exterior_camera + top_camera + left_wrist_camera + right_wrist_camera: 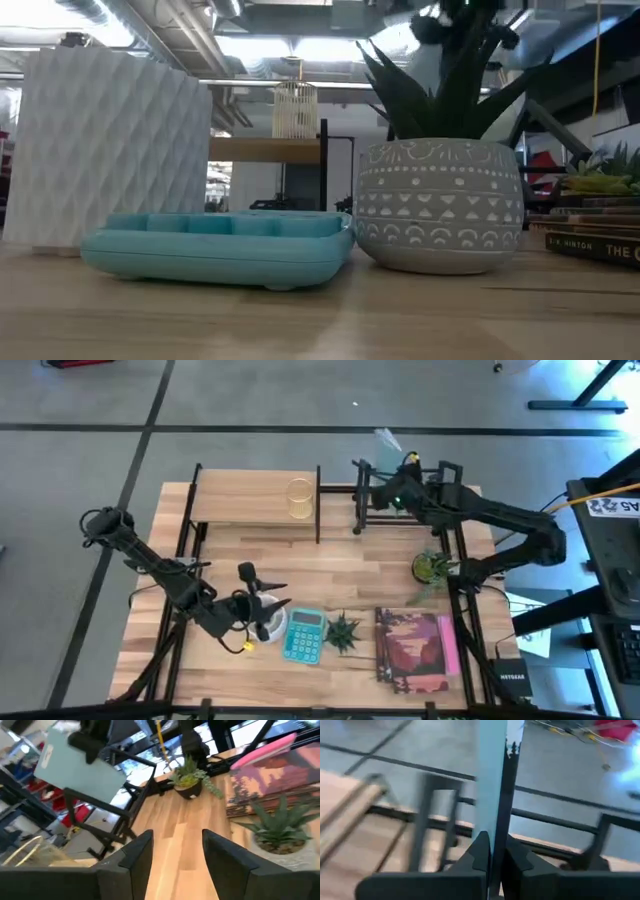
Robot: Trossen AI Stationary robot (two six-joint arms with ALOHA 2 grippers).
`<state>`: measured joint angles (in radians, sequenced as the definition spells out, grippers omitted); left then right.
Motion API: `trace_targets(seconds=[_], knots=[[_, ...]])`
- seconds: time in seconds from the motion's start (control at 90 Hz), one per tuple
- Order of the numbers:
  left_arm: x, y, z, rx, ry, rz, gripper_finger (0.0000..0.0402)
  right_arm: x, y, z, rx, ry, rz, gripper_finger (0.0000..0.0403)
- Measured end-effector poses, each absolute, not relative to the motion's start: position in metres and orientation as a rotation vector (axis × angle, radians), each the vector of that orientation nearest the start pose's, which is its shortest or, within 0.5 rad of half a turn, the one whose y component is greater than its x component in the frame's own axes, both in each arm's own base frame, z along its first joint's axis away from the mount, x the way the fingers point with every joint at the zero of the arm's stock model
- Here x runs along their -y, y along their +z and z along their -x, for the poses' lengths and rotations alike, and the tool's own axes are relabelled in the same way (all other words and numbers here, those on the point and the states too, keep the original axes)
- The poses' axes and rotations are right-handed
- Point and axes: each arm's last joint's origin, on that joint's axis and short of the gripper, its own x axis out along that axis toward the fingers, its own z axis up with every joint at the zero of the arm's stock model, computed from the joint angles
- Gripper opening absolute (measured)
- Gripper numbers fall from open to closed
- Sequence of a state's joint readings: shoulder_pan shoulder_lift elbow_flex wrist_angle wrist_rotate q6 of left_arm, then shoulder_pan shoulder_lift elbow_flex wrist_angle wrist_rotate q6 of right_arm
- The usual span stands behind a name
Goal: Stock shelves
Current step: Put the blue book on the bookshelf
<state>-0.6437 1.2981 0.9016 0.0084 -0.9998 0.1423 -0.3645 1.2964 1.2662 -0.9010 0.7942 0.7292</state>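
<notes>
From above, the right gripper point(392, 472) reaches over the black bar rack point(400, 500) at the table's far edge, beside the wooden shelf point(255, 503), while the left gripper point(268, 598) hovers near the teal calculator point(304, 635). Its wrist view shows fingers point(131, 855) spread apart, empty. The right wrist view shows fingers point(481, 851) pinching a thin pale-blue flat item point(490, 780) above the rack's bars.

Teal calculator point(304, 635) lower centre. Grey pot with white geometric pattern point(440, 205) at right, dark green spiky leaves above. Pink-and-maroon book point(414, 647) lower right. Light-wood shelf board point(255, 500) upper centre-left; black bar rack point(372, 495) beside it. Pale mint card point(490, 775) at centre.
</notes>
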Motion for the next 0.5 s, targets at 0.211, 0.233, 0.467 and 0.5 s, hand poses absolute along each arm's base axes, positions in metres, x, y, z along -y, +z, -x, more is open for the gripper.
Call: trace_targets(seconds=[0.211,0.233,0.467,0.5], knots=[[0.145,0.287,-0.235,-0.291,0.333,-0.425,0.0155,0.132,0.309,-0.228,-0.455,-1.269,-0.520,0.0000],[0.145,0.287,-0.235,-0.291,0.333,-0.424,0.0155,0.133,0.306,-0.228,-0.450,-1.258,-0.531,0.0000],[0.145,0.287,-0.235,-0.291,0.335,-0.428,0.0155,0.135,0.287,-0.227,-0.466,-1.247,-0.537,0.0001],[0.145,0.287,-0.235,-0.291,0.336,-0.428,0.0155,0.135,0.286,-0.228,-0.467,-1.239,-0.536,0.0002]])
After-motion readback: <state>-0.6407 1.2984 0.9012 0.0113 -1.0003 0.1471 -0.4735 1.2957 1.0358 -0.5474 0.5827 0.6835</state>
